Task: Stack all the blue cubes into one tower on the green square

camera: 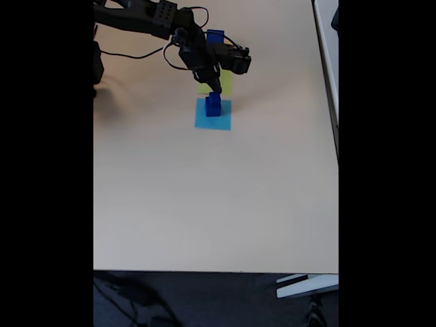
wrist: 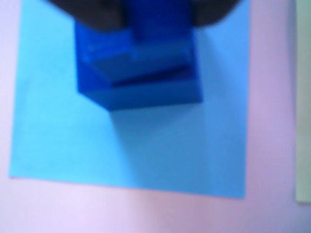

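Pale beige table (camera: 204, 204) seen in the fixed view, wide bare room toward 6 o'clock, edge at right. Light-blue square (camera: 212, 116) lies at centre-top; two blue cubes (camera: 213, 105) are stacked on it, the smaller one on top. Gripper (camera: 215, 90) sits at their 12 o'clock; jaws are closed on the top cube. Green square (camera: 216, 83) adjoins at 12 o'clock, half hidden. Third blue cube (camera: 215, 36) is seen farther up.
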Motion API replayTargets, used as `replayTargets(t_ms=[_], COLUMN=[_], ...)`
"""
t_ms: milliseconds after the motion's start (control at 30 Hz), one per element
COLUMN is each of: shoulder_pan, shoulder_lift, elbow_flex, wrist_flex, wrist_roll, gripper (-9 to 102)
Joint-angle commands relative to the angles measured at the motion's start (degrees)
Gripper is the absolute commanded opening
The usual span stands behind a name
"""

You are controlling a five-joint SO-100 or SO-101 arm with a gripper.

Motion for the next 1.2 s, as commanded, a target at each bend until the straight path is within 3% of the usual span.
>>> replayTargets(t_ms=[0,1167], shoulder_pan=[0.4,1.2], shoulder_lift=[6.3,8.4], elbow_flex=[-4.4,2.5], wrist_flex=[1.1,-1.5], wrist_roll=[-0.6,0.6], gripper=[0,0])
